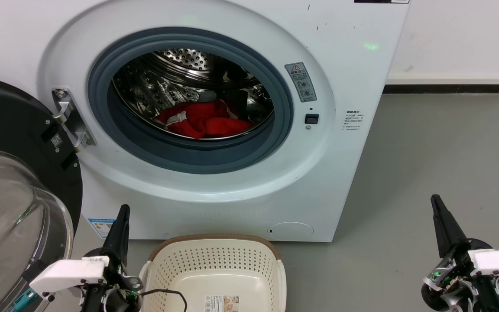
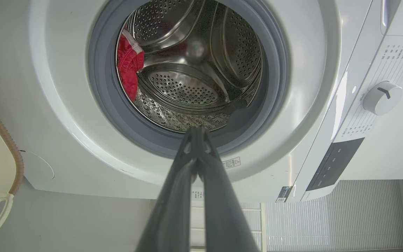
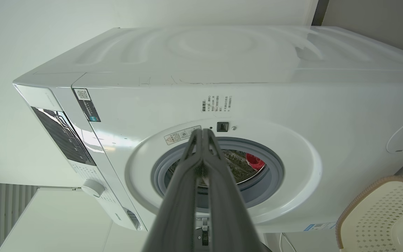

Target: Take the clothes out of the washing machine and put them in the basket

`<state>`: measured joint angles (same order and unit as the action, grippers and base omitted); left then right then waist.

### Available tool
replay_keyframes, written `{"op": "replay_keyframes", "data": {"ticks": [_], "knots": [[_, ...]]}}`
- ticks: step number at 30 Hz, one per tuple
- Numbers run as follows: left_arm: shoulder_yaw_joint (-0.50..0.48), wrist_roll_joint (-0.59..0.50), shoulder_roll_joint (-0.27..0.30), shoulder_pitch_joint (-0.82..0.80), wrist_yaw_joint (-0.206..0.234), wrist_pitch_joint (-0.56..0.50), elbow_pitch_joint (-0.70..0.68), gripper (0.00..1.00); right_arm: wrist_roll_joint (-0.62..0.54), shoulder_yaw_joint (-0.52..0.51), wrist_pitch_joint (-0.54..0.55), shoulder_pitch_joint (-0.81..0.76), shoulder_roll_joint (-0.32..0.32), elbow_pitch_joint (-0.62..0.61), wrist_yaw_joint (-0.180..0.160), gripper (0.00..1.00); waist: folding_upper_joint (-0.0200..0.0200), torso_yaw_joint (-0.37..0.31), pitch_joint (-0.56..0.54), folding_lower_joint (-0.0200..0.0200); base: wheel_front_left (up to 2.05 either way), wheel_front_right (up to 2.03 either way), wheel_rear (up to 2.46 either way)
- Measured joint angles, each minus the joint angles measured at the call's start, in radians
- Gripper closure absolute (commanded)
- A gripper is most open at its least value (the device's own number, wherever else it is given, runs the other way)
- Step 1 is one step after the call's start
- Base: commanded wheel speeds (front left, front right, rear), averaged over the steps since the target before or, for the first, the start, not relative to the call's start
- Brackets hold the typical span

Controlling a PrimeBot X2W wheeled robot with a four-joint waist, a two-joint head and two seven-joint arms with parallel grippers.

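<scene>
**One garment is being left in the drum, and nothing is being carried**

Two pincers are being held low in front of the washing machine (image 1: 349,78), and both are being shown clenched. The long dark fingers of the left pincer (image 1: 123,213) are being pressed together tip to tip with nothing between them. The same is being seen at the right pincer (image 1: 436,203).

The clothes (image 1: 206,122), a bright red heap with white trim, are being cradled at the bottom of the steel drum (image 1: 180,58), well ahead of and above both pincers. In the left wrist view the drum mouth is being framed just beyond the fingertips, with the red fabric off to one side of them. The door (image 1: 11,125) is being held swung wide open on the outer side of the left pincer, so the opening is not being blocked.

The basket (image 1: 215,238) is being stood on the floor (image 1: 405,173) just beside the left pincer, on its inner side, and well apart from the right pincer. No fabric is being carried in it, only a label sticker (image 1: 221,303) on its bottom.

By this showing, no step of the task is being counted as done. Reaching into the drum, grasping the garment, lifting it over the grey door ring (image 1: 189,160) and releasing it into the basket are all being left to do.
</scene>
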<state>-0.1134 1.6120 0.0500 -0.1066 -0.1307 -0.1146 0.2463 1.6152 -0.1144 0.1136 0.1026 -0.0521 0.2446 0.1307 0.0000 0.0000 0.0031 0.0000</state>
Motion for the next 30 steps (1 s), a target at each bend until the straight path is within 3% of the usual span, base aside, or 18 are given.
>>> {"op": "replay_keyframes", "data": {"ticks": [16,17,30], "knots": [[0.000,0.000,0.000,0.000,0.000,0.000,0.000,1.00,0.000,0.000,0.000,0.000,0.000,0.000,0.000,1.00,0.0000,0.000,0.000,0.0000,0.00,0.00,0.00],[0.001,0.000,0.000,0.002,0.000,0.000,0.003,0.00,0.000,0.000,0.000,-0.002,0.000,0.003,0.000,0.00,0.0000,0.000,0.000,0.0000,0.00,0.00,0.00],[0.049,-0.035,-0.004,0.019,0.002,0.050,0.018,0.00,-0.033,0.014,-0.049,-0.041,0.001,0.001,0.000,0.00,0.0000,-0.003,0.002,0.0000,0.00,0.00,0.00]]}}
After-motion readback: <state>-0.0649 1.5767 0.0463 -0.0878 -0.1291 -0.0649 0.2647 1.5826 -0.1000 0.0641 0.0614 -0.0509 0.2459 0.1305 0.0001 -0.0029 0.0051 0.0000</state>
